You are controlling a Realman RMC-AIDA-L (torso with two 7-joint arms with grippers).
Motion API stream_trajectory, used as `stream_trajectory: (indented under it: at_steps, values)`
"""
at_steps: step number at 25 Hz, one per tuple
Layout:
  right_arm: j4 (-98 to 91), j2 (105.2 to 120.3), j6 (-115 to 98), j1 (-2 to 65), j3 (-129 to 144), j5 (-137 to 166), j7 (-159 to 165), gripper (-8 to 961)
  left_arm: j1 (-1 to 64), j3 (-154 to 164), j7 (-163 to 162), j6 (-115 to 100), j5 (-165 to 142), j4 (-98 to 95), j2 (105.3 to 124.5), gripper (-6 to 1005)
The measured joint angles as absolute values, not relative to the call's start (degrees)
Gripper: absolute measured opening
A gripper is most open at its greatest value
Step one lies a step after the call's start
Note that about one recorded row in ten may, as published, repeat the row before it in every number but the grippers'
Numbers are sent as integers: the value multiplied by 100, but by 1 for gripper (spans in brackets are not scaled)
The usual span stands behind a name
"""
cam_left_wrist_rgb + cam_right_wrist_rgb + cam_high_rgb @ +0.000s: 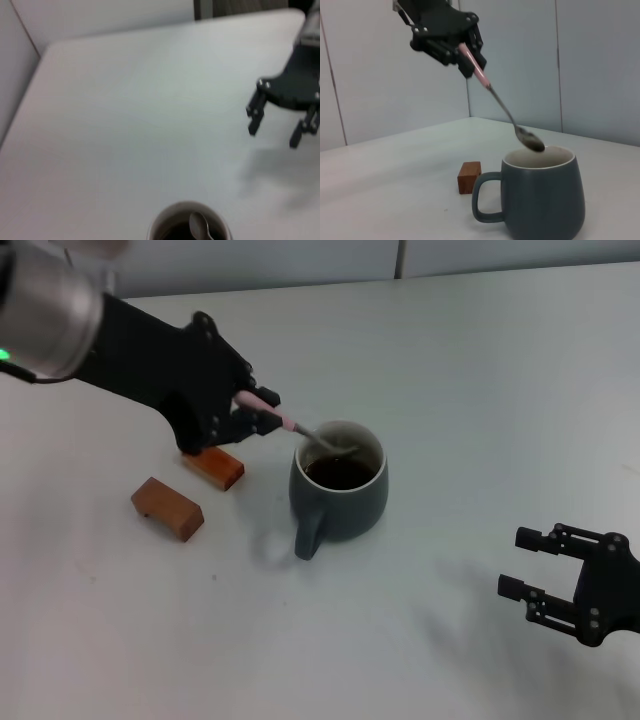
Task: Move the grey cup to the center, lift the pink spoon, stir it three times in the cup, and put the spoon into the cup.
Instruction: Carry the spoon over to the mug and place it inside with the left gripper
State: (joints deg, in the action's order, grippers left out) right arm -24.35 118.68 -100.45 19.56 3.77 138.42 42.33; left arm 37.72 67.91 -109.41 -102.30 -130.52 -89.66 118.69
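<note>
The grey cup point(340, 490) stands near the middle of the white table, handle toward me; it also shows in the right wrist view point(542, 197) and, by its rim, in the left wrist view point(187, 225). My left gripper point(262, 415) is shut on the pink spoon's handle point(270, 410), up and left of the cup. The spoon slants down with its metal bowl point(530, 141) just above the cup's mouth, clear of the rim; the spoon bowl shows in the left wrist view point(199, 226). My right gripper point(525, 562) is open and empty at the near right, also in the left wrist view point(275, 131).
Two brown wooden blocks lie left of the cup: one point(213, 467) under my left gripper, one point(167, 507) nearer me. One block shows behind the cup's handle in the right wrist view point(469, 176). Grey wall panels stand beyond the table's far edge.
</note>
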Motion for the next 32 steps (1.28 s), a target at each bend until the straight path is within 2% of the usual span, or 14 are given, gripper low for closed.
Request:
stream_trajectory:
  at_steps: [14,32]
  values:
    - [-2434,11874,-10044,2009,378,13842,4240,606,4506,8517,-11307,-9763,-14436,-8802,11910,143]
    - [-2406,11874,-9975,2032,378,13843,4245,606,4749,9329,-11562,-9609,-14541,-8811,11918,146]
